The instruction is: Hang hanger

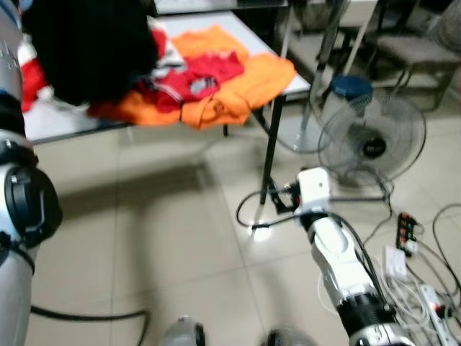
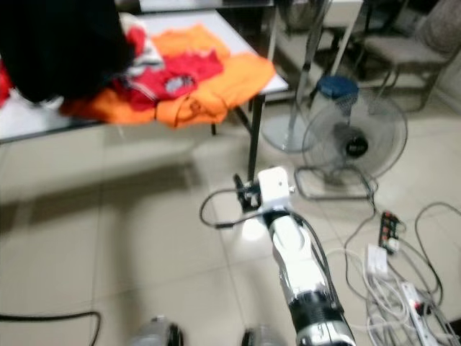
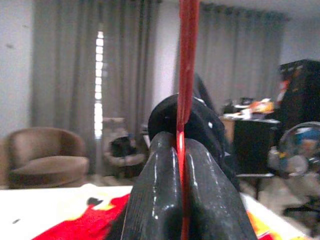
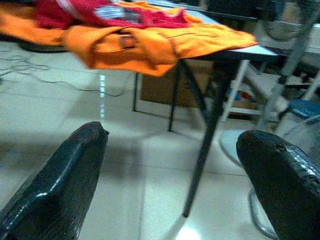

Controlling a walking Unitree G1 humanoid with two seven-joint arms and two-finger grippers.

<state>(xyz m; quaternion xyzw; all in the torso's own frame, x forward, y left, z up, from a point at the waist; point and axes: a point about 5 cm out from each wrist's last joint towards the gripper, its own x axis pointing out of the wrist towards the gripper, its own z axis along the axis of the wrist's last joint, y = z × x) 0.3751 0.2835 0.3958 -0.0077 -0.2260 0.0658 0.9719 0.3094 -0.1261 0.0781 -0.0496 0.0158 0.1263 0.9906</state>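
Left wrist view: the left gripper [image 3: 181, 165] has its 2 black fingers [image 3: 155, 195] pressed together on a thin red hanger [image 3: 188, 65], with no gap beyond the strip itself.
Hanger axis: the red strip runs straight along the line between the fingers and on past their tips; a dark garment [image 3: 200, 120] bunches around it just beyond the tips.
Hanger place: in the left gripper, above the table [image 3: 45, 210], with grey curtains [image 3: 85, 75] and a brown armchair [image 3: 47, 157] behind.
Left arm: raised at the robot's left, silver forearm and black joint [image 1: 25, 205] at the edge of the left eye view, next to the black cloth [image 1: 90, 47] hanging over the table end.
Right gripper: fingers [image 4: 65, 185] spread wide, holding nothing, pointing toward the table leg [image 4: 205, 145] over the tiled floor [image 4: 145, 200].
Right arm: stretched forward and low, white wrist [image 1: 315, 189] near the table leg.
Table top: orange shirt [image 1: 230, 90] draped over the corner, red shirt [image 1: 198, 76] on it.
Floor: a fan [image 1: 372, 144] to the right, with cables and power strips [image 1: 407, 234] near it.
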